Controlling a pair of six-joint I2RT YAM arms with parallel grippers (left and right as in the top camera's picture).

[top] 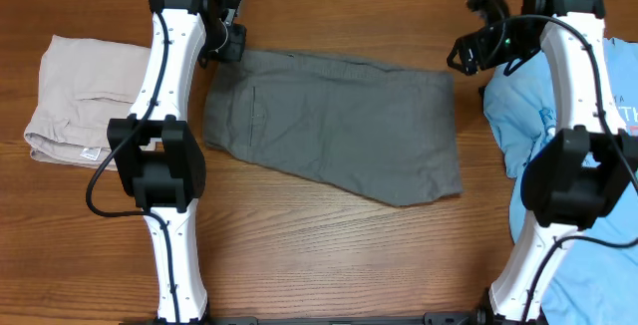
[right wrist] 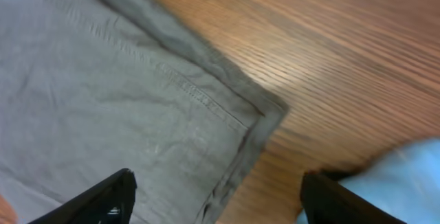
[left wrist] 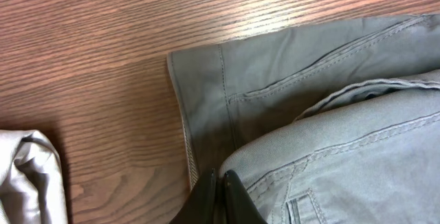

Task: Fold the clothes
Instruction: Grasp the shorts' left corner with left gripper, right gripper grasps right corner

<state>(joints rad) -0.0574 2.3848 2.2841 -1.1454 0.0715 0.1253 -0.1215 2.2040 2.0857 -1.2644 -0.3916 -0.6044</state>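
Wood table [top: 329, 240]: grey shorts [top: 339, 131] lie crosswise, waistband left.

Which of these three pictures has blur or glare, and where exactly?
Overhead view: evenly lit, sharp. Left wrist view: stitching on the grey shorts is crisp. Right wrist view: softer, glare on the table beside the shorts' corner; the blue cloth is blurred.

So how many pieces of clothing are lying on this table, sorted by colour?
grey shorts: 1
beige garment: 1
light blue garment: 1 as far as can be told, since it runs out of view
Total: 3
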